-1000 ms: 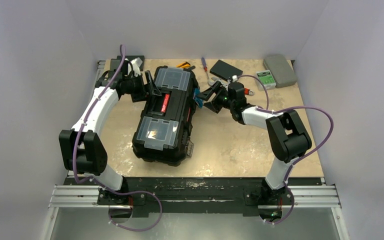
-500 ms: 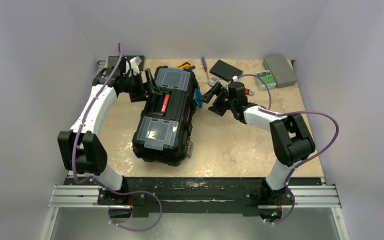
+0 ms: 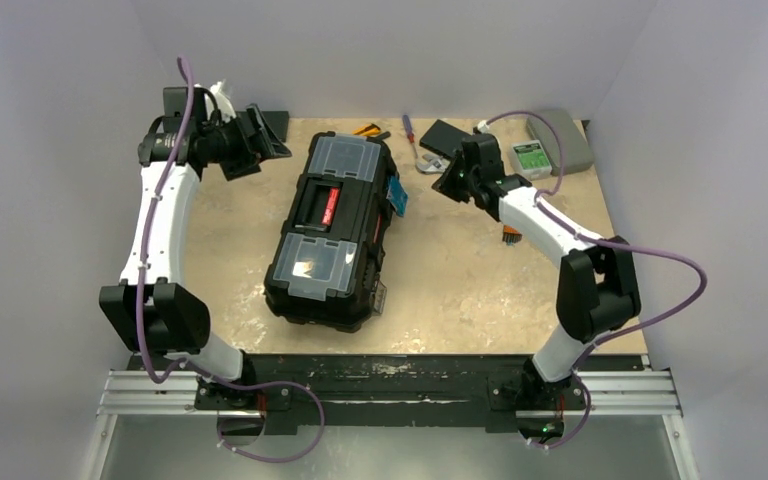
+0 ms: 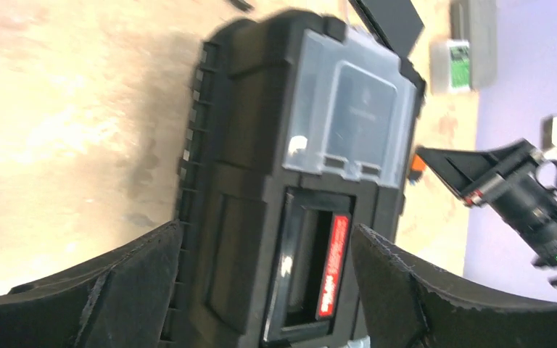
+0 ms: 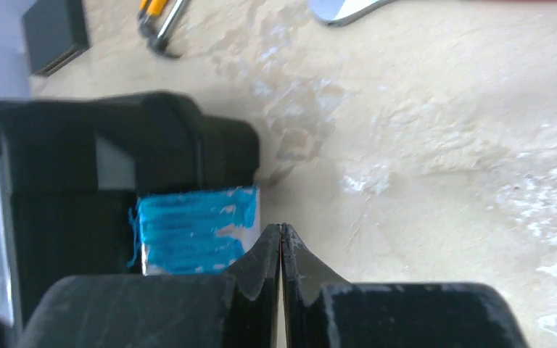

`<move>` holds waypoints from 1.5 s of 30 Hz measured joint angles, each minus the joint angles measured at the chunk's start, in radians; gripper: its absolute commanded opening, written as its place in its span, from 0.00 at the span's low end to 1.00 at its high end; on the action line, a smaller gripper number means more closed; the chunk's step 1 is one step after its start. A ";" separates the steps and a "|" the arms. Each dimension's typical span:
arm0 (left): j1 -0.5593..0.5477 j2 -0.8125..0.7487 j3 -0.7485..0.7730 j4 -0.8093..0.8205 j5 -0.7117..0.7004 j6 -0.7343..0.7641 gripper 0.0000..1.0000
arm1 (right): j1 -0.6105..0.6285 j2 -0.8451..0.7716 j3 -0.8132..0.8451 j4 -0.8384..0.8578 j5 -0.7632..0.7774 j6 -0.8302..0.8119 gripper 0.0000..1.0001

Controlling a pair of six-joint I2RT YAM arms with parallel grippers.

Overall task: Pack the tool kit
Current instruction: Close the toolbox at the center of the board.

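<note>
Just let go of the tool kit [image 3: 335, 230]: lid down, unmoved, lying below and ahead of the left gripper [image 3: 263, 137] and close off to the left of the right gripper [image 5: 283, 235]. Pulled both arms off its far end within the last second. Left lifted back toward the far corner, jaws spread wide and empty. Right drawn away from the blue label [image 5: 196, 228], jaws pinched together on nothing. Left a yellow-handled tool [image 3: 367, 129] and a screwdriver [image 3: 409, 128] loose beyond the kit, between the two grippers. Probably means reopening the lid before packing those.
</note>
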 measured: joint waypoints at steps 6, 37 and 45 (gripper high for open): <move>0.018 0.079 0.043 -0.005 -0.129 0.003 0.54 | 0.045 0.142 0.228 -0.254 0.203 -0.066 0.00; -0.084 0.477 -0.023 0.029 -0.154 0.072 0.00 | 0.173 0.550 0.630 -0.558 0.220 -0.139 0.00; -0.093 0.484 -0.015 0.030 -0.166 0.103 0.00 | 0.165 0.550 0.614 -0.521 0.166 -0.169 0.00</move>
